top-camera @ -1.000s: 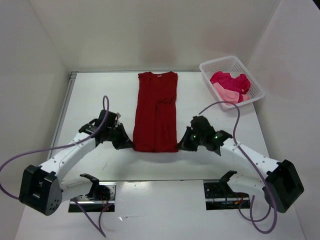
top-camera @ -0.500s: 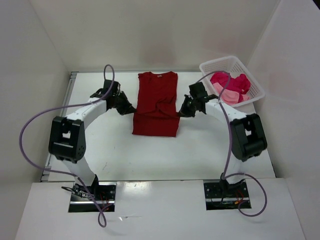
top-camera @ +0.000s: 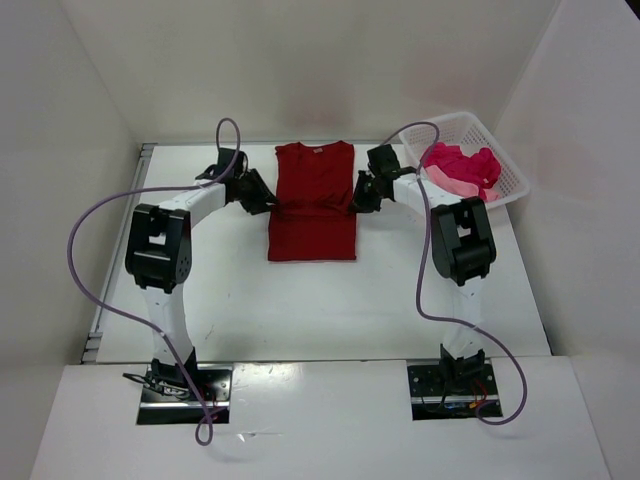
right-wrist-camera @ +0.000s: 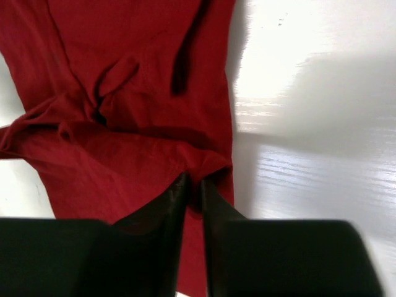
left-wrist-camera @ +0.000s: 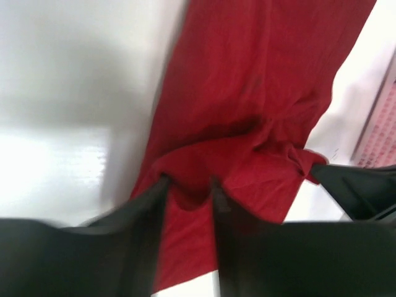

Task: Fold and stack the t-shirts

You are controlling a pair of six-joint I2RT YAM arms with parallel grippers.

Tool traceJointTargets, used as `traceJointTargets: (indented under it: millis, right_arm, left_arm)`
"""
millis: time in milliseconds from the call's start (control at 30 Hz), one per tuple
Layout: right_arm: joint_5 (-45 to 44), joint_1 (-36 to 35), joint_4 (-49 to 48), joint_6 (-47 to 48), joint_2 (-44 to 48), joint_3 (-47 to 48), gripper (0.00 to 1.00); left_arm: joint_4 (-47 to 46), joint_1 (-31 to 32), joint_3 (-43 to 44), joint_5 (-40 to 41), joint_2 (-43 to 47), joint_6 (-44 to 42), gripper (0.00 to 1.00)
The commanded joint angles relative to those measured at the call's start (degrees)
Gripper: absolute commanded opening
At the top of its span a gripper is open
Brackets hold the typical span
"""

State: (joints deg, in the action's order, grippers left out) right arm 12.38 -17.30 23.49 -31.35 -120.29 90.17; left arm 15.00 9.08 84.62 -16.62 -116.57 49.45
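The dark red t-shirt point(top-camera: 313, 205) lies at the back middle of the table, narrow, with its near part doubled over. My left gripper point(top-camera: 266, 201) is shut on its left edge, and cloth bunches between the fingers in the left wrist view point(left-wrist-camera: 189, 189). My right gripper point(top-camera: 357, 203) is shut on its right edge, pinching a fold in the right wrist view point(right-wrist-camera: 195, 184). The magenta-crimson t-shirt point(top-camera: 462, 161) and the light pink t-shirt point(top-camera: 455, 187) lie crumpled in the basket.
The white lattice basket point(top-camera: 437, 124) stands at the back right corner, close to my right arm. White walls close in the back and both sides. Purple cables loop above both arms.
Both grippers have moved from the near end of the shirt toward the back, carrying its hem. The shirt now covers less than its earlier length.
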Motion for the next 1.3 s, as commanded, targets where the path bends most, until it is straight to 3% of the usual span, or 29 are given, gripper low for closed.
traceJointTargets:
  millis: [0, 167, 233, 333, 400, 500, 533, 767, 933, 1167, 1267]
  right_arm:
    - [-1.31, 0.78, -0.9, 0.86, -0.12, 2.91, 0.25]
    - [-0.6, 0.78, -0.9, 0.33, 5.49, 2.91, 0.37]
    - [-1.74, 0.78, -0.9, 0.33, 9.18, 1.34, 0.4]
    - [-2.8, 0.16, -2.03, 0.33, 13.32, -2.53, 0.41]
    - [-2.8, -1.41, -3.18, -0.28, 14.46, -4.38, 0.25]
    - [-2.02, -5.36, -3.71, -0.29, 13.6, -6.32, 0.05]
    - [-1.49, -7.55, -4.23, -0.29, 11.76, -6.32, 0.04]
    - [0.54, -9.77, -5.2, -0.21, 2.54, -1.5, 0.02]
    - [-0.52, -9.16, -4.68, -0.2, -3.1, 3.95, 0.02]
    - [0.63, -6.96, -1.7, -0.73, -13.98, 17.29, 0.02]
    - [1.15, -6.43, -1.69, -0.73, -16.55, 17.93, 0.02]
  left_arm:
    - [-5.41, -0.56, 1.51, -0.25, 0.46, -0.58, 0.46]
    - [-7.89, -2.84, -1.29, 0.45, 7.67, 0.12, 0.58]
    - [-8.49, -2.84, -2.96, 0.45, 11.71, 0.12, 0.58]
    - [-10.52, 0.05, -11.03, -0.08, 16.02, 1.61, 0.49]
    - [-13.14, 3.65, -15.34, -1.3, 16.91, 3.01, 0.4]
    - [-14.91, 9.0, -20.98, -1.4, 15.68, 4.16, 0.34]
    - [-14.92, 9.81, -21.51, -1.4, 14.98, 4.16, 0.33]
    - [-16.95, 10.34, -24.5, 0.71, 10.94, 4.95, 0.33]
    - [-16.76, 10.34, -28.97, 1.24, 10.31, 4.69, 0.39]
    - [-15.54, 10.34, -32.32, 2.03, 17.16, 4.69, 0.43]
    - [-13.96, 9.81, -32.94, 3.26, 20.94, 4.16, 0.46]
